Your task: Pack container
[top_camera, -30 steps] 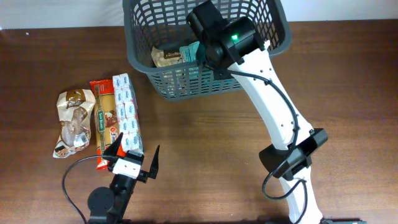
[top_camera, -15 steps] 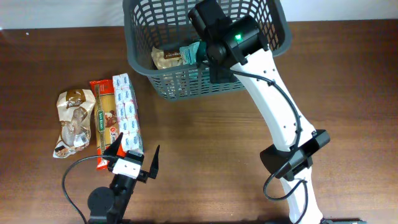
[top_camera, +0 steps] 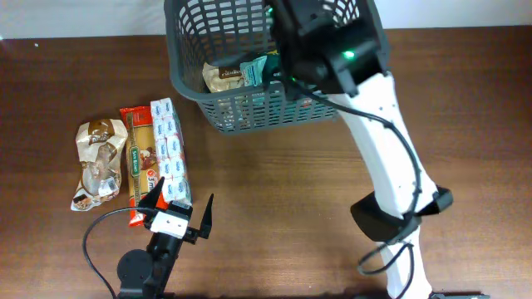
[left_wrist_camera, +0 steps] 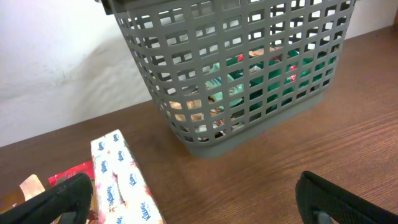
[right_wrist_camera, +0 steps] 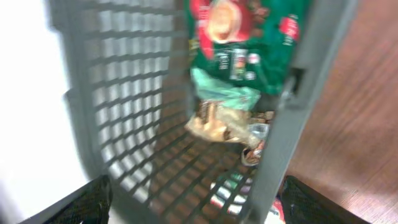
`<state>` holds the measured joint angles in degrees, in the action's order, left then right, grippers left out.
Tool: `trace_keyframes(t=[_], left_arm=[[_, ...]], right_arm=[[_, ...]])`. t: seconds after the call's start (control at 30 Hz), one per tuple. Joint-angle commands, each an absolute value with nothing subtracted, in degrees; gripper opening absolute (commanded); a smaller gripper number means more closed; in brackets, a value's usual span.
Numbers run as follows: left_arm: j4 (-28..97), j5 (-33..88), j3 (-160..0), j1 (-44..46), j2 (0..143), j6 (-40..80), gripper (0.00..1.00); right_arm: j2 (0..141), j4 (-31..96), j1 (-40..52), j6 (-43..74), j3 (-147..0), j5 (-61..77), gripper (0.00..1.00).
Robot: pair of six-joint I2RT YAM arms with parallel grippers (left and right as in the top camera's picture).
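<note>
The left jaws stand wide apart and empty, low over the dark wooden tabletop (top_camera: pixel 274 199) at about 7 o'clock in the overhead view, with their tips toward 12 o'clock. Just past their left tip begins a row of three packets lying side by side at 9 o'clock on the tabletop. Nearest is a white tissue pack (top_camera: pixel 169 149) with blue print. Touching it is a red pasta packet (top_camera: pixel 140 162), and then comes a crumpled brown and cream bag (top_camera: pixel 98 164).

The right jaws are also spread open and hold nothing. Their wrist picture is blurred and shows two dark tips far apart, with the container (right_wrist_camera: pixel 124 93) filling the space between them. The white right arm (top_camera: pixel 382 141) rises from 5 o'clock, and its dark wrist hangs over the container's 3 o'clock side.

The container (top_camera: pixel 249 116), a dark grey lattice basket, stands at 12 o'clock on the tabletop. Inside it a green packet (right_wrist_camera: pixel 249 37) lies beside a tan packet (top_camera: pixel 223 77).
</note>
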<state>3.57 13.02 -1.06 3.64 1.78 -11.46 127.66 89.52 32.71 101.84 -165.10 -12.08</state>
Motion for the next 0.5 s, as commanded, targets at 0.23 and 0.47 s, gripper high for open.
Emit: trace_keyframes(t=[0.23, 0.47], left_arm=[[3.5, 12.6, -0.5, 3.8, 1.9, -11.2, 0.99], [3.5, 12.6, -0.5, 3.8, 1.9, -11.2, 0.99]], right_arm=[[117.6, 90.9, 35.2, 39.2, -179.9, -12.4, 0.96], [113.3, 97.1, 31.4, 16.9, -179.9, -19.5, 0.85]])
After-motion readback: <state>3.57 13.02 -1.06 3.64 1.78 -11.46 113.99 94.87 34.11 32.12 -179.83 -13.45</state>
